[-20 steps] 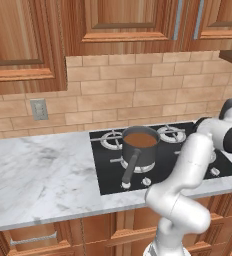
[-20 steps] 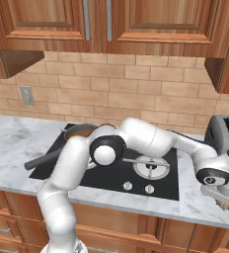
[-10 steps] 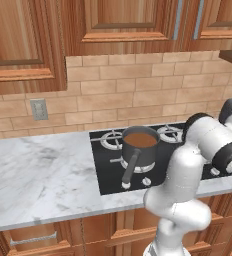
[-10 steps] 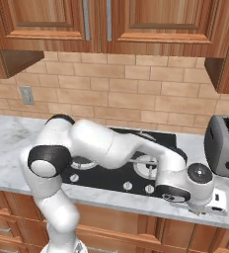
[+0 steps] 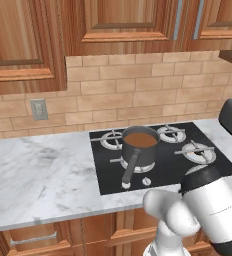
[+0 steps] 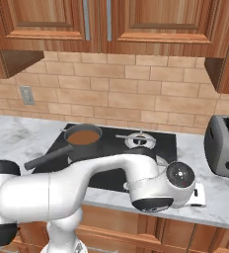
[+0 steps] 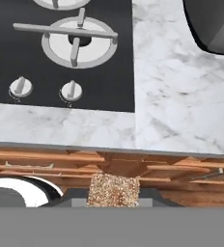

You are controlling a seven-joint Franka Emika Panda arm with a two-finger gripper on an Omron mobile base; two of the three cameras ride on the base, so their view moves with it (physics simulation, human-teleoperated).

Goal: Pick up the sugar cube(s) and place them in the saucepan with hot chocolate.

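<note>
Tool [image 7: 113, 193] is pinched on a speckled brown sugar cube [image 7: 113, 189], held off the front edge of the marble tabletop [image 7: 181, 96]. Saucepan [image 5: 139, 146], brown inside, sits on the front left burner of the black cooktop [image 5: 173, 162], handle pointing forward.

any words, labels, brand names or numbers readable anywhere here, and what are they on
None can be read: no text shows in any view.
The toaster has a plain front with a small dark knob, no brand visible.
The cooktop knobs carry no markings.
The wall outlet and the saucepan bear no lettering.
</note>
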